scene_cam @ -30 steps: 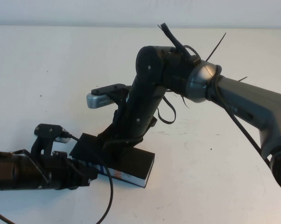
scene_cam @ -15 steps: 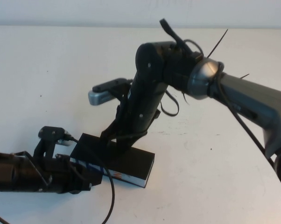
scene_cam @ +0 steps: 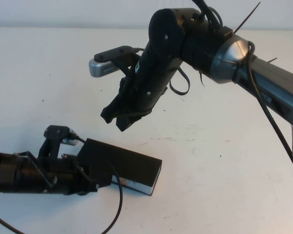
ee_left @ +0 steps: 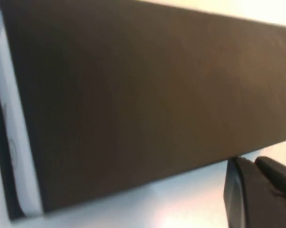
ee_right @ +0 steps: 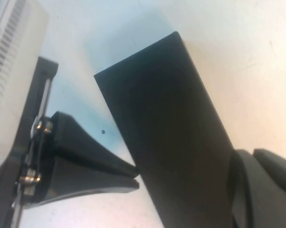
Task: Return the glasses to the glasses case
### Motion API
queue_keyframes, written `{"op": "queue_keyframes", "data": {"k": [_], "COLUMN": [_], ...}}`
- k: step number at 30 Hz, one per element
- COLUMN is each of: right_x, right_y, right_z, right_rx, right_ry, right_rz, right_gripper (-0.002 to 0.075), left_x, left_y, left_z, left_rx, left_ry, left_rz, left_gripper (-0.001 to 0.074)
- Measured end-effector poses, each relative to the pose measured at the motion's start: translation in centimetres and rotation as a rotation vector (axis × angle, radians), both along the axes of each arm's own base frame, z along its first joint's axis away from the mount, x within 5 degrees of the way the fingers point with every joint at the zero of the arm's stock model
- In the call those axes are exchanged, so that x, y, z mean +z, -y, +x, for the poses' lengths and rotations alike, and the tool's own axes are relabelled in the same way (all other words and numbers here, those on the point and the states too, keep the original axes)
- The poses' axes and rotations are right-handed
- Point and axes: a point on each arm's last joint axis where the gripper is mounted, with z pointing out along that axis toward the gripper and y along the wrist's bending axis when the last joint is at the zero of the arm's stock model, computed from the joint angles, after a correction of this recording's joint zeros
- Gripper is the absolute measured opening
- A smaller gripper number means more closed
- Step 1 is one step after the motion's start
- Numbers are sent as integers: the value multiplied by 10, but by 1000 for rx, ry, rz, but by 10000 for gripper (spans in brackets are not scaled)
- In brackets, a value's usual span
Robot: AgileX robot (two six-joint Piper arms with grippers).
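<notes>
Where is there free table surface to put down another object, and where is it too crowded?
Free: the table behind the glasses case on the robot's left, and the patch to the case's right, under the right arm. Crowded: the case's left end, where the left gripper sits, and just above the closed case, where the shut right gripper hangs.

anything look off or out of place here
Nothing stands out. The glasses case lies flat on the table with its lid shut and no glasses showing. The left gripper sits at the case's left end; the right gripper hangs above it, jaws shut, empty.
</notes>
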Motion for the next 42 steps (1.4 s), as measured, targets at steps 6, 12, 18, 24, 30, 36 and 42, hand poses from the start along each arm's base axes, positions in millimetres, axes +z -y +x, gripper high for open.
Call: {"op": "queue_keyframes", "data": {"k": [6, 12, 18, 24, 30, 36, 42], "right_x": [0, 6, 30, 81, 139, 156, 139], "right_y": [0, 1, 8, 30, 67, 116, 170], "right_z": [0, -2, -8, -24, -61, -115, -178], "right_rx": [-4, -15, -36, -90, -162, -203, -235], "right_ry": [-2, 1, 39, 152, 260, 275, 264], "right_rz": [0, 9, 31, 48, 90, 73, 53], "right_gripper": [-13, -13, -13, -13, -13, -13, -13], "left_x": [5, 7, 37, 109, 171, 191, 157], "left_y": [1, 2, -1, -12, -46, -78, -96], "left_z": [7, -2, -14, -37, -79, -145, -182], "left_rx": [10, -34, -55, 30, 330, 576, 738], "left_ry": [24, -54, -11, 297, 716, 1015, 1079], "left_rz": [-14, -9, 9, 17, 79, 42, -38], "left_gripper": [-1, -1, -1, -1, -1, -1, 0]}}
